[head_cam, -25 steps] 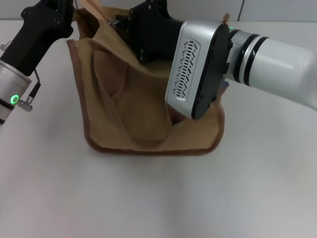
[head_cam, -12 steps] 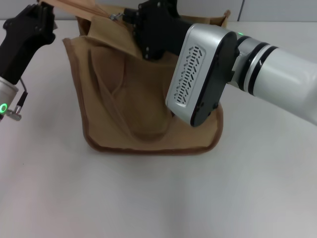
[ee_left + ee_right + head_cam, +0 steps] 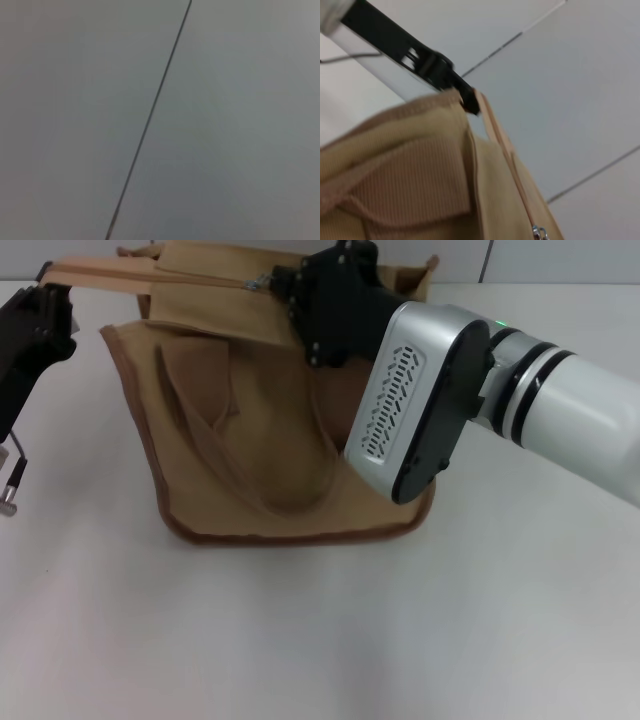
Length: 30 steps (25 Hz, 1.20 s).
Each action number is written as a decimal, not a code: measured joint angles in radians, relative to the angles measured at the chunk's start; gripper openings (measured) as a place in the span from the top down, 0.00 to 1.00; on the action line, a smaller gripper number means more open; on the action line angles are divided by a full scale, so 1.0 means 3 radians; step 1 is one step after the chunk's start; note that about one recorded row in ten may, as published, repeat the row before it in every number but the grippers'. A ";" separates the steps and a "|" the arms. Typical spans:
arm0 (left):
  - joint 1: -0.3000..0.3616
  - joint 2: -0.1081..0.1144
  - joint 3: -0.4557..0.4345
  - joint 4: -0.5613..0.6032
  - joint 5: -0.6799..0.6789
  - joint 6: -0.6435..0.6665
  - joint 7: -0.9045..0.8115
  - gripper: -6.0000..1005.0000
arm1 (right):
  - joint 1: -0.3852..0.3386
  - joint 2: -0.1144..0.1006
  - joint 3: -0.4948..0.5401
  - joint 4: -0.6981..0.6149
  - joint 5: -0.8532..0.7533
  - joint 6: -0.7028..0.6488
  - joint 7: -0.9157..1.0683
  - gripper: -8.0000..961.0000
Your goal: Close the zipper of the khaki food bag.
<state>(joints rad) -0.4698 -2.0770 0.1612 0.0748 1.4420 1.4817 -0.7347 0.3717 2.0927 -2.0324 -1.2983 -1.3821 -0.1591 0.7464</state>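
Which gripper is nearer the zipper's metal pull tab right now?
Right. The right gripper is right at the pull tab on the khaki food bag; the left gripper holds the flap's far left end, well away along the zipper.

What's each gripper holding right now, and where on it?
Left gripper pinches the end of the khaki food bag's top flap, pulling it taut. Right gripper is at the zipper pull; its grip is hidden.
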 joint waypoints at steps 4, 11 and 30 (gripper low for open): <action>0.0067 0.0001 -0.0014 0.0002 -0.0002 -0.0001 0.0000 0.97 | -0.0126 -0.0001 -0.0004 -0.0071 0.0011 0.0082 0.0020 0.99; 0.0143 0.0001 -0.0013 -0.0001 -0.0006 0.0000 0.0000 0.97 | -0.0446 -0.0002 -0.0011 -0.0281 0.0031 0.0088 0.0032 0.99; 0.0176 0.0004 0.0017 -0.0028 0.0021 -0.0003 0.0046 0.97 | -0.0738 -0.0001 0.0027 -0.0289 0.0045 0.0092 0.0193 0.99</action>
<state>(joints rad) -0.4171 -2.0757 0.1662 0.0665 1.4483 1.4807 -0.7209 0.1502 2.0923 -2.0245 -1.3851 -1.3685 -0.1316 0.8044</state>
